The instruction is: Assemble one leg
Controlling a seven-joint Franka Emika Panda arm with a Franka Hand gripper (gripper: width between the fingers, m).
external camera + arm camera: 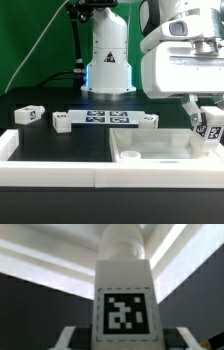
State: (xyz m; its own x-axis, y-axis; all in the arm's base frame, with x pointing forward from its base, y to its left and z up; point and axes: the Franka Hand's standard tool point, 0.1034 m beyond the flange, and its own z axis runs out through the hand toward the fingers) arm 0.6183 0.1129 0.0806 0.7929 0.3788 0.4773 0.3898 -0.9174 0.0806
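My gripper (204, 118) is at the exterior view's right, shut on a leg (207, 127), a small white block with black-and-white tags. It holds the leg tilted, just above the near right corner of the large white panel (150, 158). In the wrist view the leg (124, 286) stands between my two fingers (70, 339), its tag facing the camera and its narrow tip pointing away toward the panel's white rim (40, 263). My gripper (125, 338) grips the leg's near end.
The marker board (100, 119) lies mid-table behind the panel. Three more legs lie nearby: one at the far left (28, 115), one at the board's left end (62, 122), one at its right end (148, 122). The arm's base (108, 60) stands behind.
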